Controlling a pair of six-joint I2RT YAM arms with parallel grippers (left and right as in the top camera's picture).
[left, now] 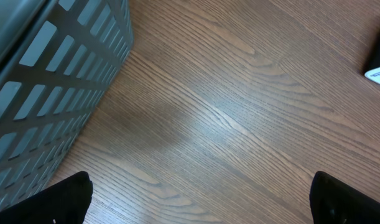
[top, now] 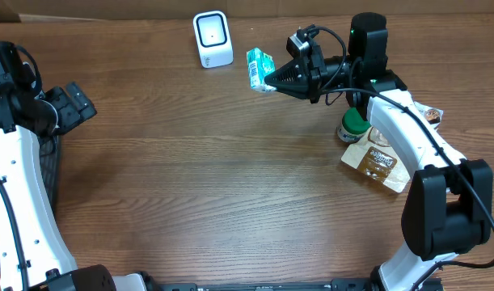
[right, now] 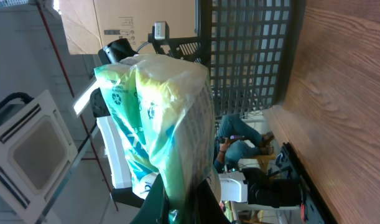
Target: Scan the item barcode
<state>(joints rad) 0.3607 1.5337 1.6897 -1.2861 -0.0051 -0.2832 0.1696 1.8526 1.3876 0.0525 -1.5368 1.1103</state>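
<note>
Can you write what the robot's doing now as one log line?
right gripper: shut on green packet | green packet: held up near white scanner | left gripper: open, empty

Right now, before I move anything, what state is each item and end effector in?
green packet, gripped and held up, right of the scanner
right end effector, shut on the green packet
left end effector, open, empty
scanner, standing upright on the table
green-capped jar, upright, cap on
brown pouch, lying flat
</note>
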